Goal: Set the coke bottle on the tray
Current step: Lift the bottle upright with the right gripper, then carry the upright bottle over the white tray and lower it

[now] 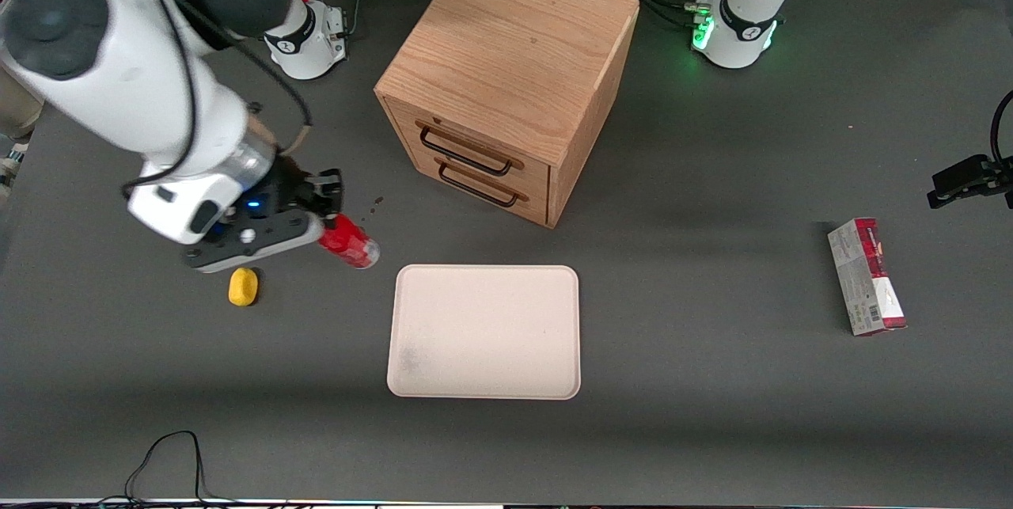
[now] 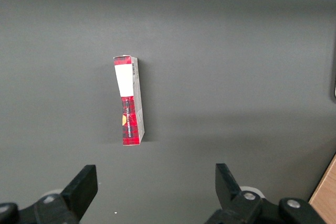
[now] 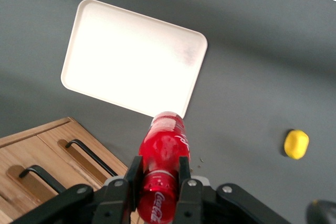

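My right gripper (image 1: 323, 218) is shut on the coke bottle (image 1: 349, 242), a small bright red bottle held tilted above the dark table. Both black fingers (image 3: 134, 174) press against the bottle's sides (image 3: 161, 153). The bottle's free end points toward the tray (image 1: 484, 331), a flat cream-beige rectangle with a low rim and a faint grey smudge at one corner. The bottle hangs just off the tray's corner nearest the working arm's end, not over it. In the right wrist view the tray (image 3: 131, 56) lies past the bottle's free end.
A yellow lump (image 1: 243, 286) lies on the table under the gripper, nearer the front camera. The wooden drawer cabinet (image 1: 506, 77) with two dark handles stands farther from the camera than the tray. A red-and-grey carton (image 1: 866, 276) lies toward the parked arm's end.
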You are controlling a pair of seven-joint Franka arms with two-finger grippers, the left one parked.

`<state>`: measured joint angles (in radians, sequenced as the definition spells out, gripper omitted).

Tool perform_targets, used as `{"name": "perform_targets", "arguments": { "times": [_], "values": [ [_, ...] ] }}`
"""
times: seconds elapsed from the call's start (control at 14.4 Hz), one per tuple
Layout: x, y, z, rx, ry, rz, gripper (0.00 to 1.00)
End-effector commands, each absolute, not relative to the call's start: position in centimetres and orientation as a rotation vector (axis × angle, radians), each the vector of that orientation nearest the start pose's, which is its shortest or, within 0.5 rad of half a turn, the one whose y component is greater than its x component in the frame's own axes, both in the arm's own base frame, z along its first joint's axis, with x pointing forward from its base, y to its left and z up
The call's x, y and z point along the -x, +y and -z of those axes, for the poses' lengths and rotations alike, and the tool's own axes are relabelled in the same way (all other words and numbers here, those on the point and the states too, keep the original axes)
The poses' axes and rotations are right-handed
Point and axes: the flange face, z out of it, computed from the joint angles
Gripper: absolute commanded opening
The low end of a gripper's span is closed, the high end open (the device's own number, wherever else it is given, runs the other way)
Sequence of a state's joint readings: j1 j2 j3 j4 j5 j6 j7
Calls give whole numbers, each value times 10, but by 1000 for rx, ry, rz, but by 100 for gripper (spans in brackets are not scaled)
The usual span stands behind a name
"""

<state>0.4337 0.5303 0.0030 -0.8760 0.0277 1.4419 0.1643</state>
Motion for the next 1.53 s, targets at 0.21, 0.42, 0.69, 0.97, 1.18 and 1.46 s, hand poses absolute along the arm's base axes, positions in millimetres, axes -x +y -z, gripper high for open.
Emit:
{"name": "perform_targets", "arguments": {
  "times": [0.21,0.42,0.69,0.97,1.18,1.46],
  "values": [
    [-655,310,-551,3126,-421,99,0],
    [-682,318,-490,3138,-419,108,0],
    [-709,325,-417,3131,-411,152,0],
    [-723,329,-377,3114,-410,216,0],
    [-730,325,-361,3111,-403,232,0],
    [-732,326,-339,3114,-411,223,0]
  ]
}}
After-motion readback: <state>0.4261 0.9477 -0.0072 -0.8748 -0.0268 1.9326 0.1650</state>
